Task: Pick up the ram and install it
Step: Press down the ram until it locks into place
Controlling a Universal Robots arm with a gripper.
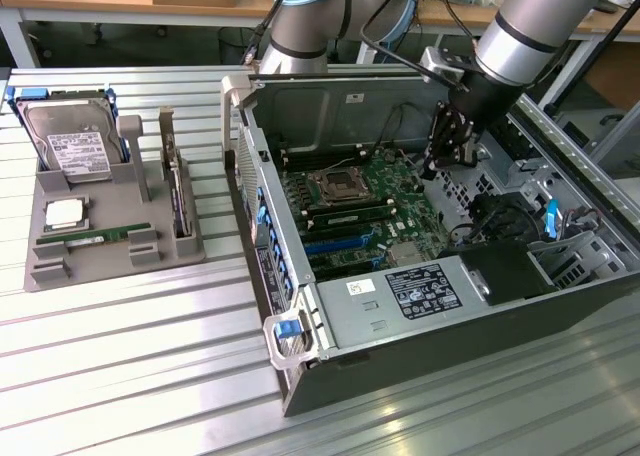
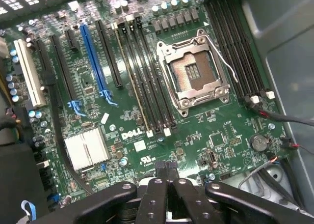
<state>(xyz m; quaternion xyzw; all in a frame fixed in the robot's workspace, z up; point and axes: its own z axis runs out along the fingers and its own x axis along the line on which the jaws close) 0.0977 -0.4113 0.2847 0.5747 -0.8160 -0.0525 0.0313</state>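
**Closed, empty hand over the motherboard while the ram lies in its tray**

The hand (image 1: 445, 161) hangs inside the open computer case (image 1: 560, 306), above the green motherboard (image 1: 385, 201), near the case wall on the exterior view's right. In the wrist view its two fingertips (image 2: 166, 166) are pressed together with nothing between them, so the hand is closed and empty.

The ram (image 1: 95, 238) lies flat in a slot of the grey parts tray (image 1: 45, 276), which sits on the ribbed metal desk (image 1: 140, 366) at the exterior view's left, well apart from the case and the hand. On the same tray a silver hard drive (image 1: 68, 141) with a white label leans in the rear holder, a square processor (image 1: 62, 214) lies between the drive and the ram, and a dark expansion card (image 1: 175, 191) stands on edge along the tray's side nearest the case.

On the motherboard, the wrist view shows the CPU socket (image 2: 194, 71) with its metal frame, flanked on both sides by rows of long black memory slots (image 2: 142, 71). A blue expansion slot (image 2: 95, 62) and a finned silver heatsink (image 2: 87, 148) lie farther across the board.
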